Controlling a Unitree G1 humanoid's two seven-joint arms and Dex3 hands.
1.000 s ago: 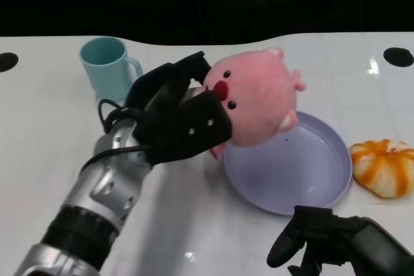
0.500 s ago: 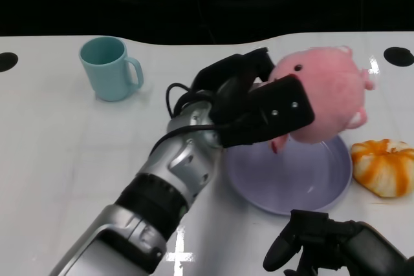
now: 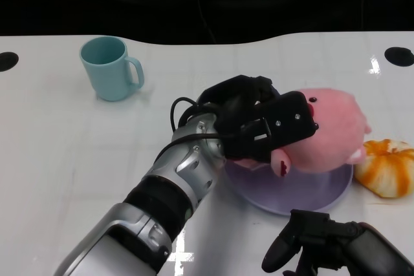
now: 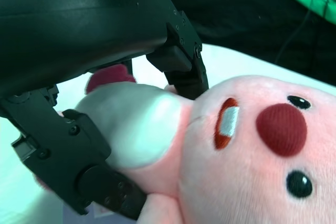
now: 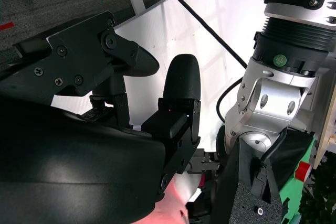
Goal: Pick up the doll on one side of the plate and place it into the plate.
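A glossy white desk [image 3: 58,153] with a faint grid of pale lines fills the head view, its far edge wavy against a black background, with a black round spot at each far corner. Across it, from seven o'clock toward the centre, a silver ribbed forearm [image 3: 162,192] of metal with black joints and a looped black cable is extended.

At the centre, slightly toward three o'clock, a round lavender plate [image 3: 284,198] of smooth plastic with a raised rim is set on the desk. Over it a pink plush doll [image 3: 330,130] is seen: a rounded, fuzzy body with small stubby limbs, black bead eyes, a dark red felt nose and a red mouth with a white patch, as shown in the left wrist view. The doll lies low over the plate; whether it touches the plate cannot be told.

The left robot hand [image 3: 259,127], black and angular with visible screws, is opening around the doll's flank, fingers over and under it.

At three o'clock of the plate, just beside its rim, an orange-and-white ribbed pumpkin [image 3: 388,169] is seen. At ten o'clock, well apart, a matte teal mug [image 3: 110,69] stands upright, handle toward the plate.

At five o'clock the right robot hand [image 3: 323,244] is kept low, fingers loosely spread with nothing in them.

No writing can be read.
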